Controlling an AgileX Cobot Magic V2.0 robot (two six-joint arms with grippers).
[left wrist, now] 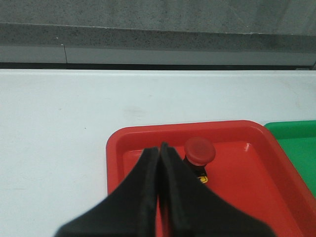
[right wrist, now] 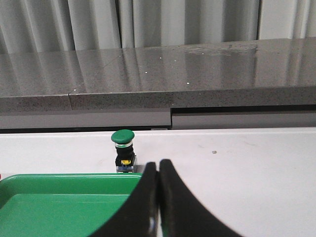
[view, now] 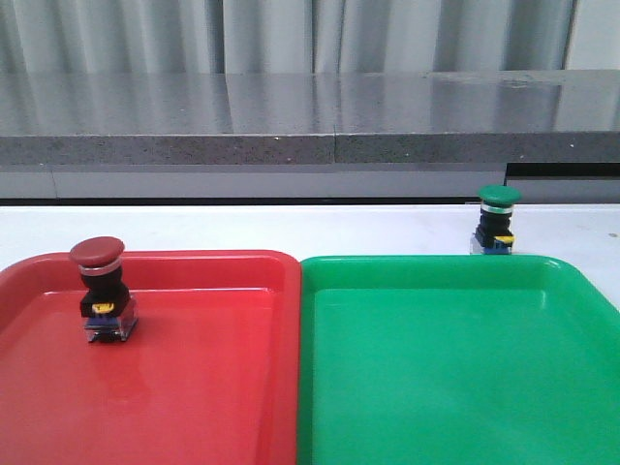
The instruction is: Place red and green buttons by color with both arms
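The red button (view: 101,288) stands upright inside the red tray (view: 213,387), near its far left corner. It also shows in the left wrist view (left wrist: 199,154), just beside my left gripper (left wrist: 161,146), which is shut and empty. The green button (view: 498,222) stands upright on the white table just behind the green tray (view: 455,387), outside it. In the right wrist view the green button (right wrist: 123,150) is ahead of my right gripper (right wrist: 158,162), which is shut and empty. Neither gripper shows in the front view.
The red tray (left wrist: 123,143) and the green tray (right wrist: 49,197) lie side by side, touching, at the table's front. A grey stone ledge (view: 310,121) runs along the back of the white table (view: 291,228).
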